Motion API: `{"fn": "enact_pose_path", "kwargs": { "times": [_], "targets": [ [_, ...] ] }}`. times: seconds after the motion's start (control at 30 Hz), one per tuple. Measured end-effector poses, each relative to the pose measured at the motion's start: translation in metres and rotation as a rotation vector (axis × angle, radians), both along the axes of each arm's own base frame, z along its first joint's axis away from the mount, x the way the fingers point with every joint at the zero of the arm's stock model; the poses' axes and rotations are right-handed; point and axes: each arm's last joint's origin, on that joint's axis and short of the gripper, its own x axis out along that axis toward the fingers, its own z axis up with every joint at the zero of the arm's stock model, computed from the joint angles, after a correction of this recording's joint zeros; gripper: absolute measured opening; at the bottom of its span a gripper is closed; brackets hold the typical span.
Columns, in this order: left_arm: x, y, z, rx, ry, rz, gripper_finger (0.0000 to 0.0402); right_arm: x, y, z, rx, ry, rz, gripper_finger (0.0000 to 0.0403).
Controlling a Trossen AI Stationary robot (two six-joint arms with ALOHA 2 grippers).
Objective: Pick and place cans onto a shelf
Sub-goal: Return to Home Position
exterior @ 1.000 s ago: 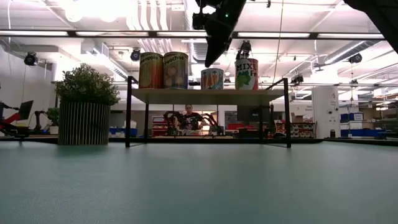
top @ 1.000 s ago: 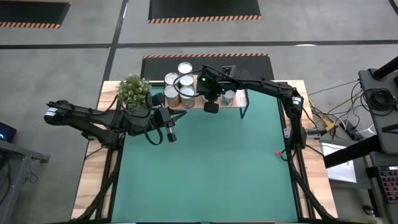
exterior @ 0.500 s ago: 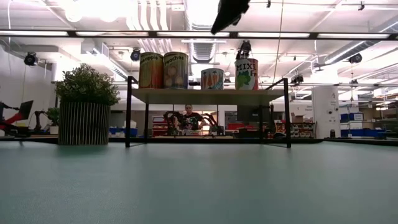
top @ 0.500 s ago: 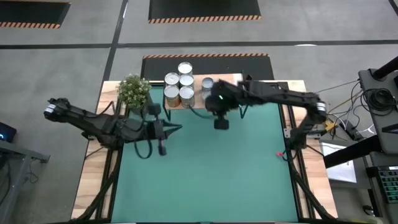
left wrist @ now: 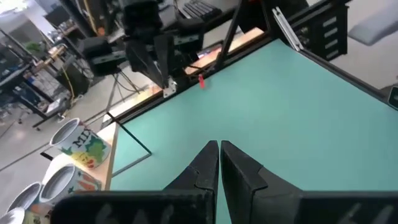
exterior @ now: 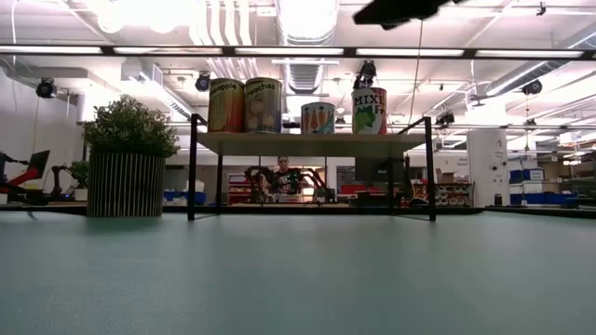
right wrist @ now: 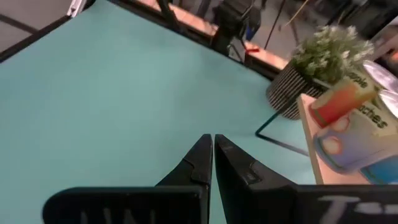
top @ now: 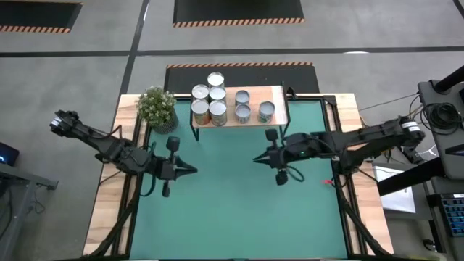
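Several cans with silvery tops stand upright on the light-wood shelf at the table's far edge. The low view shows their labelled sides on the shelf board. My left gripper is over the green table at mid-left, pointing right, shut and empty; its wrist view shows the fingers together. My right gripper is over the table's middle, pointing left, shut and empty. Both are well clear of the shelf on its near side.
A potted green plant stands at the far left beside the shelf; the low view shows it too. A small red object lies near the table's right edge. Green table surface stretches from the grippers to the near edge.
My right gripper has drawn back from above the shelf toward the table's near edge and turned to point left. My left gripper has moved toward the near edge. The cans on the shelf have stayed in place.
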Motion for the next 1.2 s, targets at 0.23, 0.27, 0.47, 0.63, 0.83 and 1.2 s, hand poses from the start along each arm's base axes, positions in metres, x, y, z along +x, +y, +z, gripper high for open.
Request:
{"fn": "enact_pose_path", "kwargs": {
  "times": [0.23,0.27,0.47,0.63,0.83,1.2],
  "targets": [
    [-0.023,0.012,-0.015,-0.023,-0.102,-0.002,0.0,-0.041,-0.009,-0.026,-0.022,-0.129,-0.005,0.0009],
    [-0.027,0.014,-0.017,-0.027,-0.116,-0.003,0.0,-0.045,-0.01,-0.027,-0.027,-0.152,-0.004,0.0009],
    [-0.052,0.027,-0.014,-0.076,-0.237,0.006,0.0,-0.078,-0.014,-0.021,-0.015,-0.257,-0.006,0.0009],
    [-0.068,0.035,-0.021,-0.085,-0.309,0.005,0.0,-0.102,-0.016,-0.016,-0.028,-0.339,-0.001,0.0009],
    [-0.082,0.043,-0.031,-0.087,-0.378,0.01,0.0,-0.122,-0.019,-0.017,-0.048,-0.403,0.003,0.0009],
    [-0.105,0.054,-0.037,-0.131,-0.486,0.015,0.0,-0.147,-0.022,-0.023,-0.065,-0.45,-0.004,0.0009]
  ]
}}
